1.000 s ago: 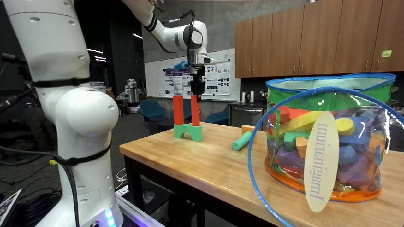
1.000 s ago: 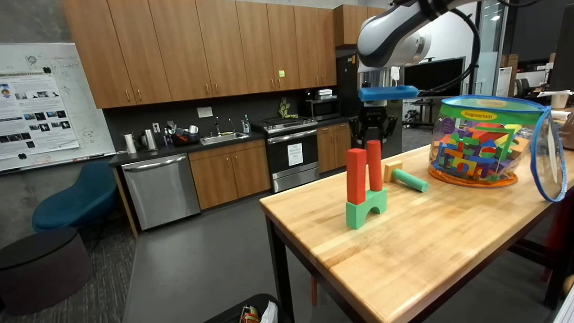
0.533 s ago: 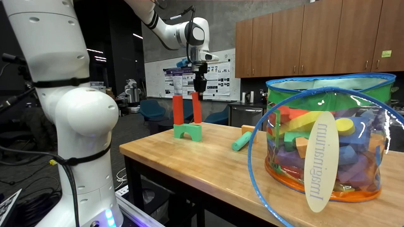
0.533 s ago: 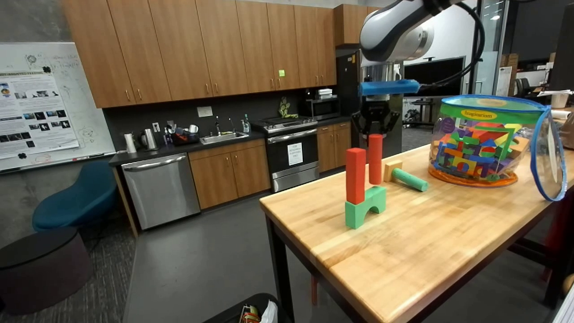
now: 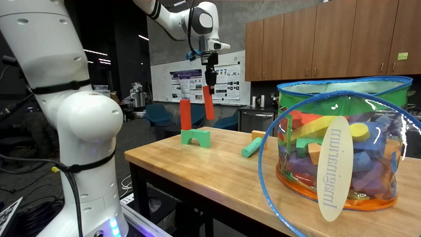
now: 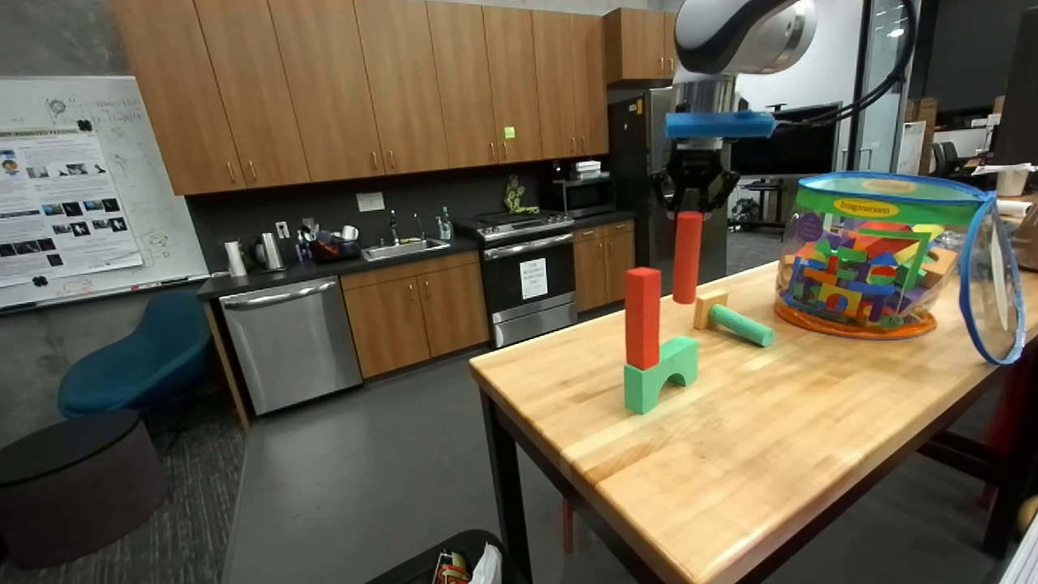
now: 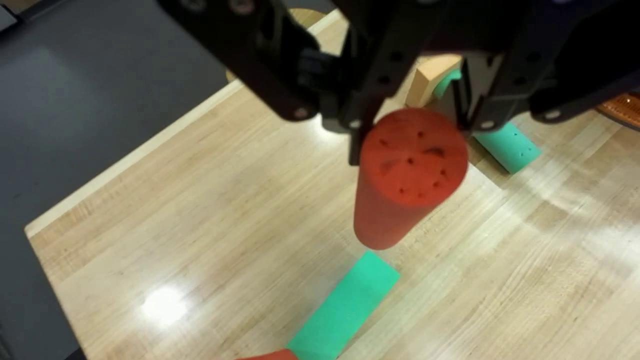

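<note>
My gripper (image 7: 409, 141) is shut on a red cylinder (image 7: 400, 190), holding it near its top end. In both exterior views the cylinder (image 5: 208, 103) (image 6: 687, 259) hangs in the air above table height, apart from the blocks below. It leans slightly in an exterior view. A green arch block (image 5: 205, 138) (image 6: 644, 392) stands on the table, and its bare end shows in the wrist view (image 7: 345, 307). A red rectangular block (image 5: 185, 114) (image 6: 643, 319) stands upright on the arch's other end. Only its corner shows in the wrist view (image 7: 274, 355).
A green cylinder (image 6: 743, 326) lies on the wooden table (image 6: 730, 454) against a tan block (image 6: 707, 311). A clear bag (image 6: 957, 212) full of coloured blocks stands farther along, its round lid (image 6: 991, 280) hanging open. The table edge (image 7: 135, 155) runs near the arch.
The red cylinder has risen off the green arch in my gripper and moved sideways, tilting a little. The arm has risen with it. The arch and red rectangular block look still.
</note>
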Robot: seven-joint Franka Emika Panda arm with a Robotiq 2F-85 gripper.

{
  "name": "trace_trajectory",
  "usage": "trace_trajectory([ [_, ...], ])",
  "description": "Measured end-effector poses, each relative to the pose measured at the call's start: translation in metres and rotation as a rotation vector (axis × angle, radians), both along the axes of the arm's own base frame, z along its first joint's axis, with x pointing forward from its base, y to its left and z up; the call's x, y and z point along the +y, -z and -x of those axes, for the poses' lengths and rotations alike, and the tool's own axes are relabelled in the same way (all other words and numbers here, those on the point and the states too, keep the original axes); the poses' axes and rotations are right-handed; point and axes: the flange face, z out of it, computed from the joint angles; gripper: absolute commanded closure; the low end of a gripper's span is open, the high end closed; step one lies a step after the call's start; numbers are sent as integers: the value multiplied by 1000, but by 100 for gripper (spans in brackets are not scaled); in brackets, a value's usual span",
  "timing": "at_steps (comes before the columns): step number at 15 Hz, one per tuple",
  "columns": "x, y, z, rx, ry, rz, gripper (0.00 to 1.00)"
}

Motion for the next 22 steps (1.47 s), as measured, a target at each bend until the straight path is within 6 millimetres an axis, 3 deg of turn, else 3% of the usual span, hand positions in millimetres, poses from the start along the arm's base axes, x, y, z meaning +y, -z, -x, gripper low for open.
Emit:
trace_trajectory([
  [4, -16, -30, 16, -31, 46, -8, 91],
  [7, -40, -54, 29, -47, 90, -16, 91],
  [16, -151, -140, 58, -82, 204, -24, 91],
  [22, -223, -171, 49, -95, 259, 6, 91],
])
